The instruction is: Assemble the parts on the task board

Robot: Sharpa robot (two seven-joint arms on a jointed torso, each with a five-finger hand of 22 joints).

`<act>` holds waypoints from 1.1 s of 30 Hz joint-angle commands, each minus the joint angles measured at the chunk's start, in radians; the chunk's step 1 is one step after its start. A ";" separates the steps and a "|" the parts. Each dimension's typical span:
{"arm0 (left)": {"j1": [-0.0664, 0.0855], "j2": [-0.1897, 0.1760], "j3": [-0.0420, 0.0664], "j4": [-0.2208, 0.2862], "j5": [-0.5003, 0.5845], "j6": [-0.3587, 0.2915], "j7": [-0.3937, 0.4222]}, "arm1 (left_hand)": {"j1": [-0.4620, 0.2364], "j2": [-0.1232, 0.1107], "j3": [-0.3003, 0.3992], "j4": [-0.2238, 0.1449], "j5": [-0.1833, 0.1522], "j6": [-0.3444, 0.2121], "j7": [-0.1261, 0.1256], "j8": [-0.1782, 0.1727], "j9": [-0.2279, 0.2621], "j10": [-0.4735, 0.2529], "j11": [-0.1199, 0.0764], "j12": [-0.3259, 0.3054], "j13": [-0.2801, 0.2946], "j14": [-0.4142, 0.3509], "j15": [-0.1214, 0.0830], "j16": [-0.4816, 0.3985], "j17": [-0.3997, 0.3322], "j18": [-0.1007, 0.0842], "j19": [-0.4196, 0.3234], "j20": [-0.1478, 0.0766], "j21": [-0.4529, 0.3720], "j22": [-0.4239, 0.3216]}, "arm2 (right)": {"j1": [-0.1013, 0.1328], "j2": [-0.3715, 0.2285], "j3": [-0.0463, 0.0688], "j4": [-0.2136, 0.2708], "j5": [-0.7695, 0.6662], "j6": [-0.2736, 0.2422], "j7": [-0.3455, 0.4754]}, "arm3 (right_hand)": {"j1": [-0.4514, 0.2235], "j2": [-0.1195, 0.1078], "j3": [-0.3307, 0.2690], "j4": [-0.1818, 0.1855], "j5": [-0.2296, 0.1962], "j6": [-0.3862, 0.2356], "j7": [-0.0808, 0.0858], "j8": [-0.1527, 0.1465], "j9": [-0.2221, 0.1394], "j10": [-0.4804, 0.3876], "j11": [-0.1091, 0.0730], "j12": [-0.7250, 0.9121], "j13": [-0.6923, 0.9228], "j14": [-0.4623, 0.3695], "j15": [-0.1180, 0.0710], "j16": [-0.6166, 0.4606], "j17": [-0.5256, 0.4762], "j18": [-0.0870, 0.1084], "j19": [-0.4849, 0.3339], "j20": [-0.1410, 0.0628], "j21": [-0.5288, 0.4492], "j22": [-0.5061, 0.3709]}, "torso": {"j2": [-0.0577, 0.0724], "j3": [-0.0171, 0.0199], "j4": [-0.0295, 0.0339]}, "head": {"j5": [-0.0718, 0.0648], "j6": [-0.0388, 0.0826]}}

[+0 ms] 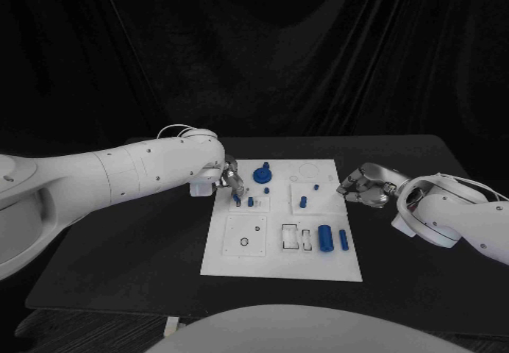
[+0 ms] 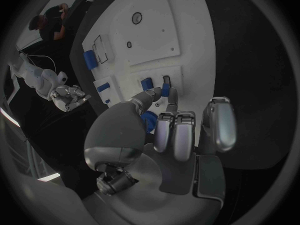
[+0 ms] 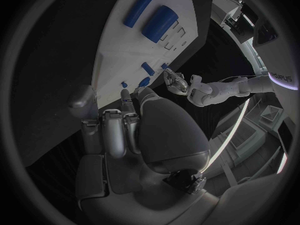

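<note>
Your task board (image 1: 281, 254) lies at the centre of the frame on the black counter (image 1: 127, 257), with blue parts (image 1: 326, 238) scattered across it. Your left hand (image 1: 226, 179) sits over the board's upper-left corner, fingers (image 2: 170, 96) pinching a small blue peg (image 2: 165, 90). Your right hand (image 1: 364, 185) hovers just off the board's right edge, fingers curled in, holding nothing.

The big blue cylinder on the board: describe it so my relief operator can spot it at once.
Start at the white task board in the middle of the black table, then go to its near right corner. Two blue pieces lie there side by side; the big blue cylinder is the thicker one, left of the thin blue rod.
</note>
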 commanded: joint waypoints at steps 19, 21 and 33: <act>-0.010 -0.005 0.000 0.010 0.001 0.013 0.004 | 0.005 0.010 0.007 -0.001 0.007 0.016 -0.023 0.005 0.002 0.070 -0.006 0.001 0.232 0.104 -0.005 0.003 0.263 0.002 0.008 -0.002 -0.002 0.179 | -0.003 -0.002 0.001 0.004 -0.005 0.001 -0.016 | 0.005 -0.003 0.006 0.002 0.003 0.004 -0.001 -0.001 0.000 0.064 -0.003 -0.006 0.214 0.068 0.000 -0.007 0.146 0.017 -0.006 -0.001 -0.003 0.104 | 0.000 0.0000 0.0003 | -0.001 0.000; -0.011 -0.005 0.000 0.009 0.001 0.012 0.004 | 0.006 0.010 0.007 -0.001 0.007 0.015 -0.023 0.005 0.002 0.069 -0.006 0.000 0.231 0.104 -0.005 0.003 0.263 0.002 0.007 -0.002 -0.002 0.179 | -0.003 -0.003 0.001 0.004 -0.005 0.000 -0.016 | 0.005 -0.003 0.006 0.002 0.003 0.004 -0.001 -0.001 0.000 0.064 -0.003 -0.006 0.214 0.068 0.000 -0.007 0.146 0.017 -0.006 -0.001 -0.003 0.104 | 0.000 0.0000 0.0002 | -0.001 0.000; -0.016 0.000 0.000 0.006 0.001 0.007 0.007 | 0.006 0.011 0.009 -0.001 0.008 0.014 -0.023 0.005 0.002 0.068 -0.006 -0.001 0.231 0.104 -0.005 0.003 0.263 0.003 0.006 -0.002 -0.005 0.178 | -0.003 -0.003 0.001 0.005 -0.005 -0.001 -0.015 | 0.005 -0.003 0.006 0.002 0.003 0.004 -0.001 -0.001 0.000 0.064 -0.003 -0.006 0.214 0.068 0.000 -0.007 0.146 0.017 -0.006 -0.001 -0.003 0.104 | 0.000 0.0000 0.0000 | 0.000 0.000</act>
